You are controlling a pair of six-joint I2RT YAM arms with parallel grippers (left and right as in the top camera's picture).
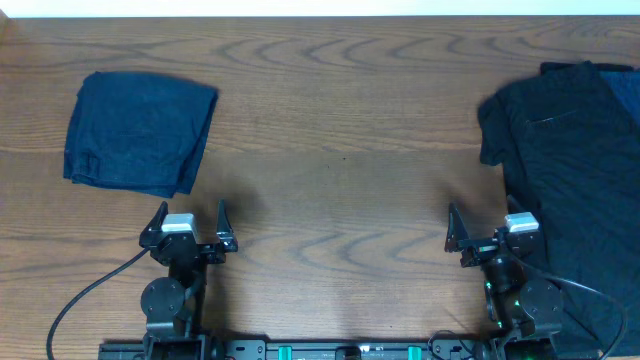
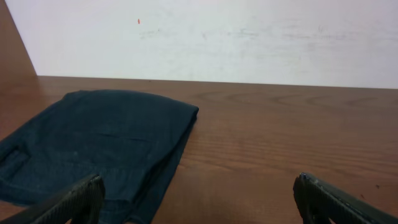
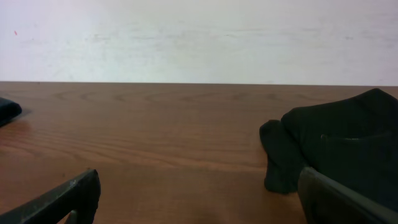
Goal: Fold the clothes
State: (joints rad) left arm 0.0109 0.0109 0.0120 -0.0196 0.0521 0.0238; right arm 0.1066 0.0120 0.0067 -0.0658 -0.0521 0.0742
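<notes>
Pincers are gaping wide, holding nothing: left gripper [image 1: 191,212] and right gripper [image 1: 481,214] near the front of the table [image 1: 340,150]; folded navy garment [image 1: 140,132] is lying far-left, black clothes [image 1: 570,150] are sprawling right.

You are looking at a tabletop [image 1: 340,150] of brown wood, showing wavy grain and shining a little. The blue clothes [image 1: 140,130] and the black clothes [image 1: 570,150] are looking like soft, dull cloth. The left tool [image 1: 191,212] and right tool [image 1: 482,215] are looking like dull black plastic.

Part of the black garment [image 1: 570,170] beyond the overhead view's right and bottom edges
</notes>
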